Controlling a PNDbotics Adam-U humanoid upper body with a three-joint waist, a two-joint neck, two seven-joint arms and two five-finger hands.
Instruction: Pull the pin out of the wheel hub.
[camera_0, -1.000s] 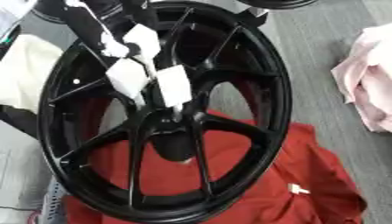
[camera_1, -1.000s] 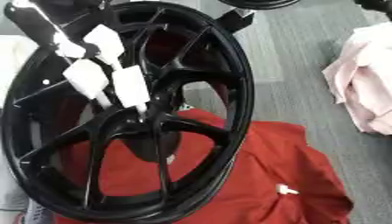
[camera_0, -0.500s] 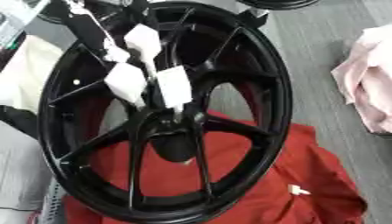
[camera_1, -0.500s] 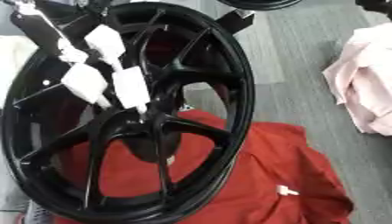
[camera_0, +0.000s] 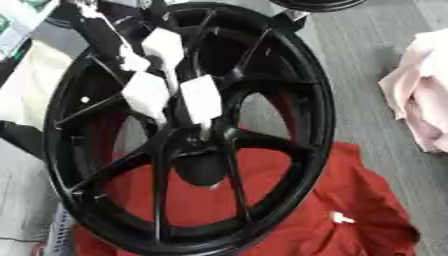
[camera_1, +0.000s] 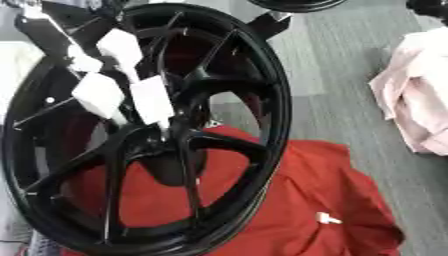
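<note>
Wheel under left hand (camera_0: 166, 90)

Grey floor (camera_0: 350, 75) carries red cloth (camera_0: 350, 210), pink cloth (camera_0: 424, 100).

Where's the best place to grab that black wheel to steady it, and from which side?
Probably the rim at its upper right, approached from the right. The wheel stands tilted on the red cloth, and the left hand reaches toward the hub from the upper left. That stretch of rim is bare, with open gaps between spokes to wrap through.
</note>
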